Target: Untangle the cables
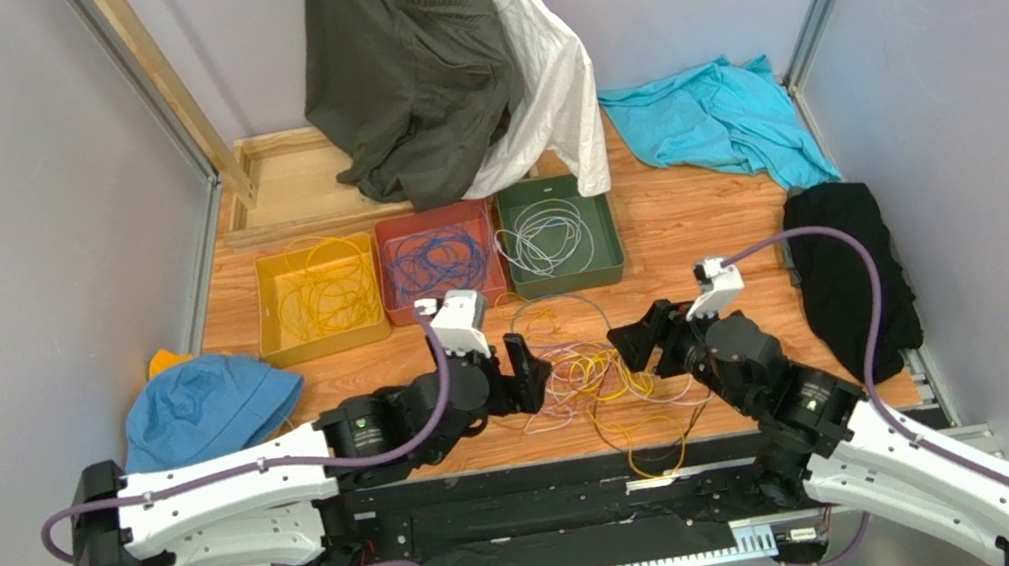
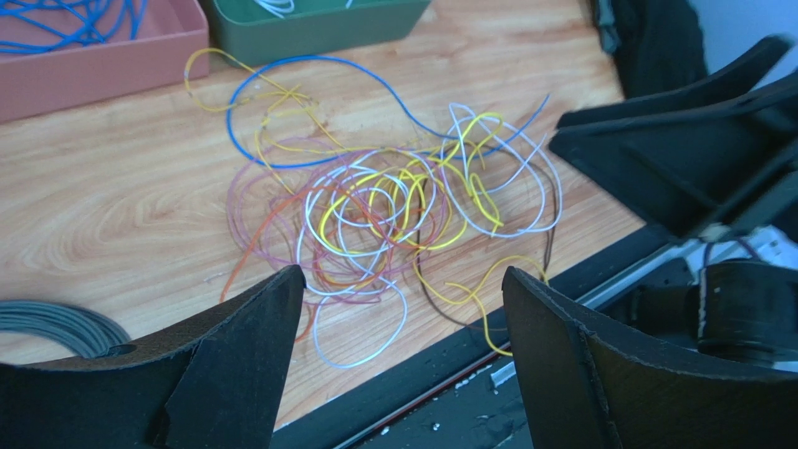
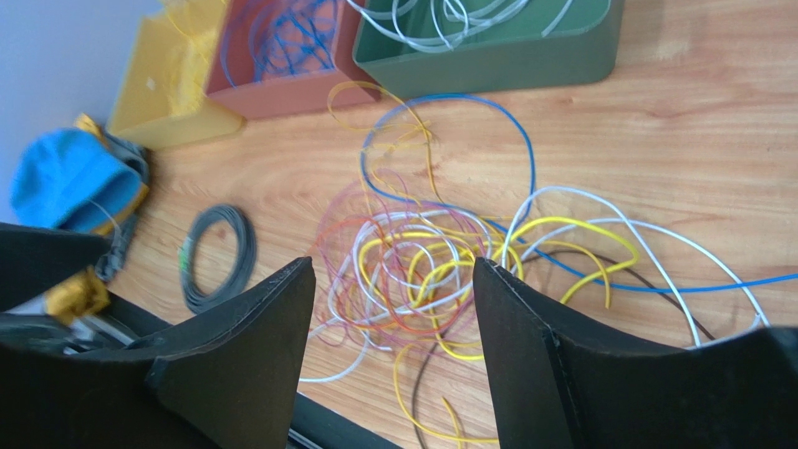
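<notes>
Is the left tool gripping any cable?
No: the left tool stands open and empty, with the cables lying loose on the table.

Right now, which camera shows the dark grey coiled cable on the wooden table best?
The right wrist view: the whole dark grey coiled cable shows as a flat ring. The left wrist view catches only an arc at its bottom-left edge. I cannot find it in the top view.

Left arm [image 1: 218,496]: white-and-black jointed links with a purple hose, stretched low from the left base toward the middle. Black two-finger left gripper [image 1: 527,368]: fingers [image 2: 234,365] spread wide.

Right arm [image 1: 871,445]: same build, reaching inward from the right base. Black two-finger right gripper [image 1: 641,337]: fingers [image 3: 243,346] spread wide, facing the left gripper, near but apart.
</notes>
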